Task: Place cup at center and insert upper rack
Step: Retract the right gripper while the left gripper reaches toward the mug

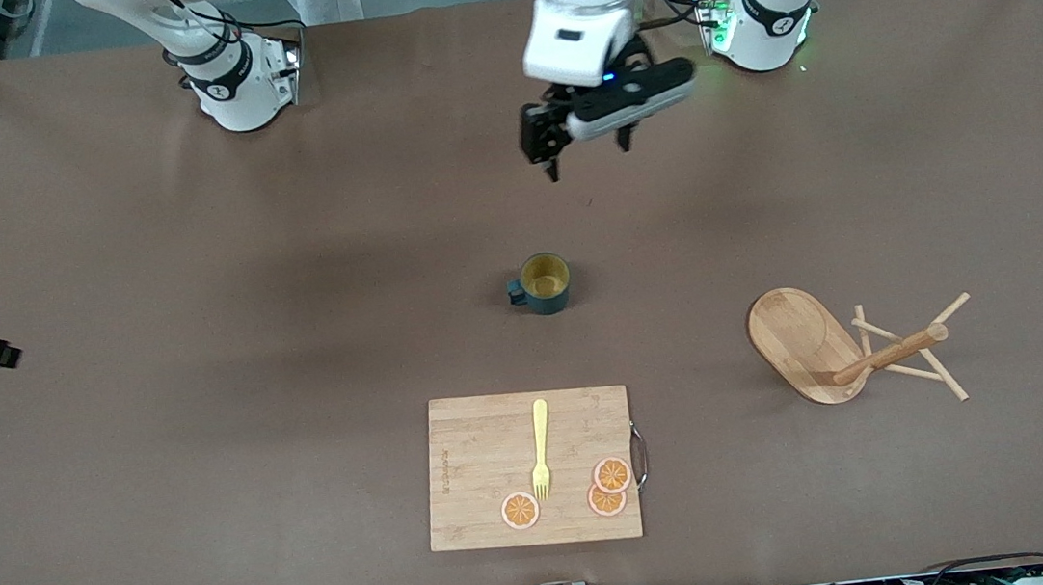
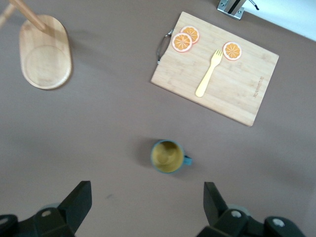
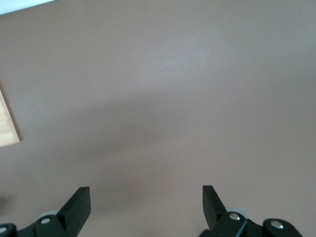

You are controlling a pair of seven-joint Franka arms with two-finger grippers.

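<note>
One line of print runs along the cutting board (image 1: 482,471) edge, too small to read. Ribbed teal cup (image 1: 544,283), yellow inside, stands upright mid-tabletop (image 1: 205,413). Wooden rack (image 1: 852,350) stands upright. Left end effector (image 1: 585,142) and right end effector (image 3: 146,205) hang released, empty.

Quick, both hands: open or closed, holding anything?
Left hand: open, empty, up over bare table with the cup nearer the front camera.
Right hand: open, empty, over bare table, moving.

Bare table all around the upright cup (image 1: 546,282), cutting board (image 1: 482,471) and standing upper rack (image 1: 838,351) well apart.
</note>
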